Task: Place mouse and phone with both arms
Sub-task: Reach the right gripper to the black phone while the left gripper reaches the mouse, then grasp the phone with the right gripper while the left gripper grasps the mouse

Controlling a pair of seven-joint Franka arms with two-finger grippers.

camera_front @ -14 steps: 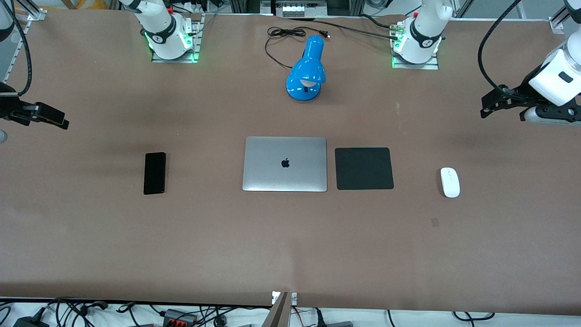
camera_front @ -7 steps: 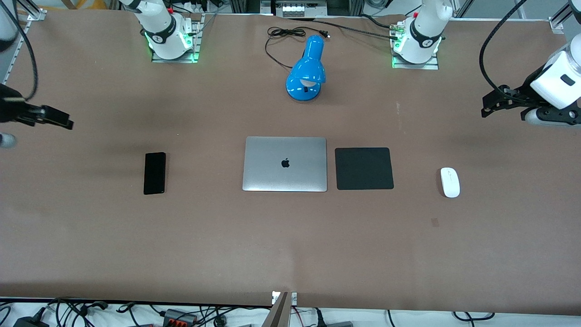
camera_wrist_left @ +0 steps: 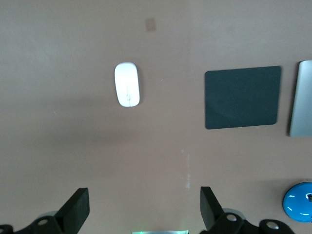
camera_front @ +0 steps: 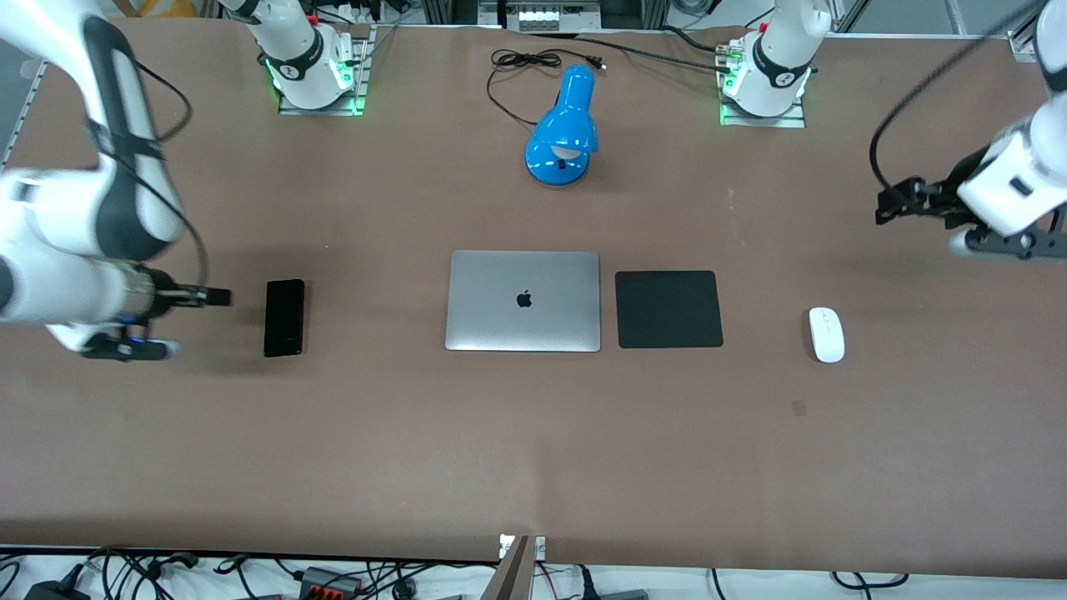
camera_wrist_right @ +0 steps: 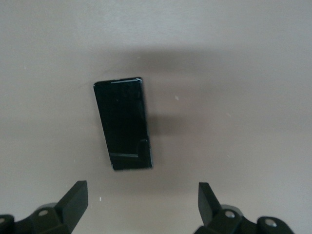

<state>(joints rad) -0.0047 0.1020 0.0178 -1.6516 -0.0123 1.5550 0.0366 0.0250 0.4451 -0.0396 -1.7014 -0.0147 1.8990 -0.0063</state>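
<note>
The black phone (camera_front: 284,317) lies flat toward the right arm's end of the table; it also shows in the right wrist view (camera_wrist_right: 123,123). My right gripper (camera_front: 215,296) is open and empty, in the air beside the phone, on the side away from the laptop (camera_front: 523,301). The white mouse (camera_front: 826,334) lies toward the left arm's end; it also shows in the left wrist view (camera_wrist_left: 127,91). My left gripper (camera_front: 890,204) is open and empty, up over bare table between the mouse and the left arm's base.
A closed silver laptop sits mid-table with a black square pad (camera_front: 668,308) beside it, toward the mouse. A blue desk lamp (camera_front: 564,129) with its black cord lies between the arm bases. The brown table (camera_front: 533,450) is bare nearer the camera.
My right arm has swung in from the table's end and now hangs right beside the phone. My left gripper has shifted slightly toward the mouse. The phone and mouse have not moved.
</note>
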